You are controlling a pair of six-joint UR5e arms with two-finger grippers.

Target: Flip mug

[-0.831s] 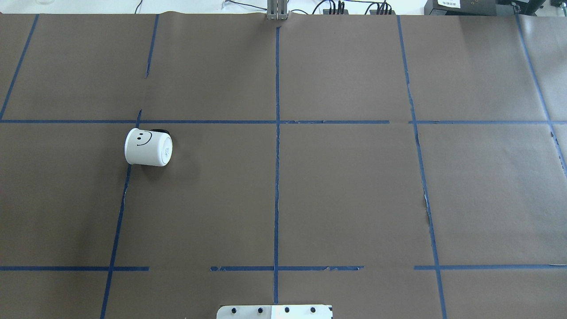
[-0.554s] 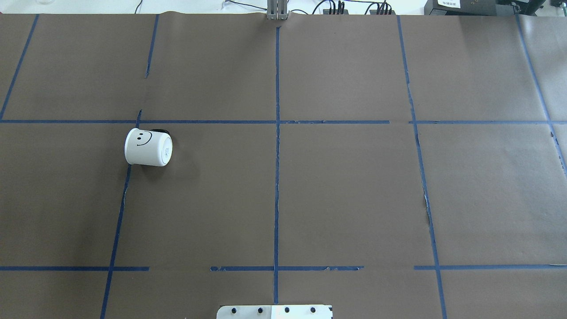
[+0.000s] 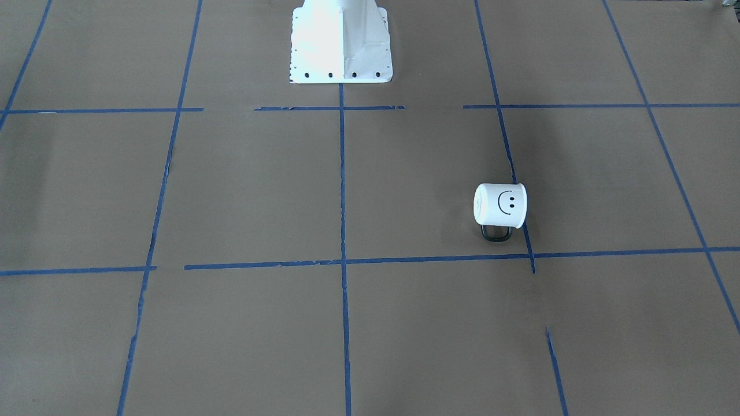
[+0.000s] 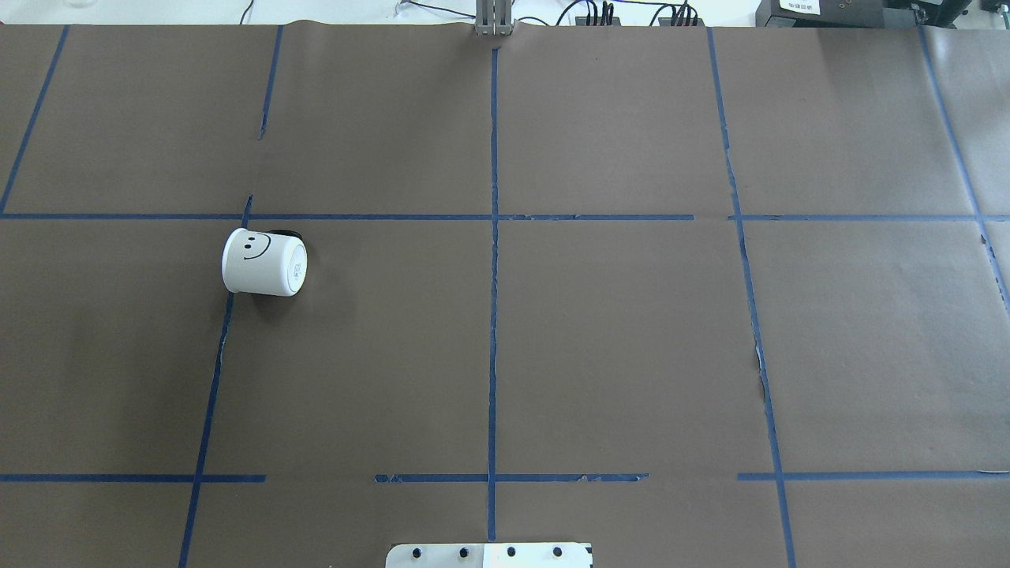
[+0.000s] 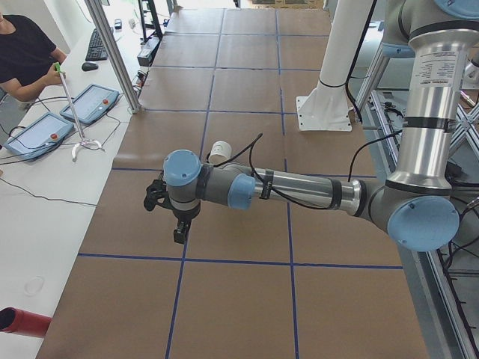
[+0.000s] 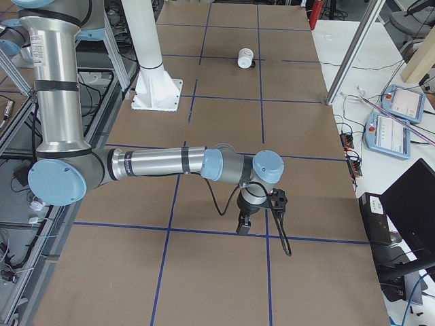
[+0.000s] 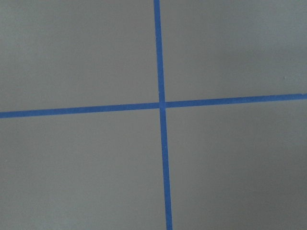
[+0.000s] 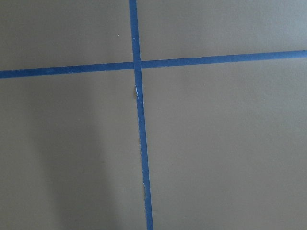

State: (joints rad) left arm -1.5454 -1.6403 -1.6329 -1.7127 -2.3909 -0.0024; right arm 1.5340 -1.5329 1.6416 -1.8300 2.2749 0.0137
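Ref the white base (image 3: 341, 46): my left gripper (image 5: 179, 226) and right gripper (image 6: 243, 224) hang well out either side, opening can't tell, nothing seen in them; mug (image 4: 264, 263) lies on its side ahead-left of base, probably light, rigid, slick, chippable, so I'd pinch wall at the rim, not the handle (image 3: 495, 233).

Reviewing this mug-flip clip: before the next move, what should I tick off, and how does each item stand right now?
1. The mug is found and lies on its side: ok.
2. Its handle is in view, pointing away from the robot: ok.
3. No arm is touching the mug: ok.
4. The left tool is the one nearer the mug, and the right tool is far off: ok.
5. Both tools are open and ready: cannot tell.
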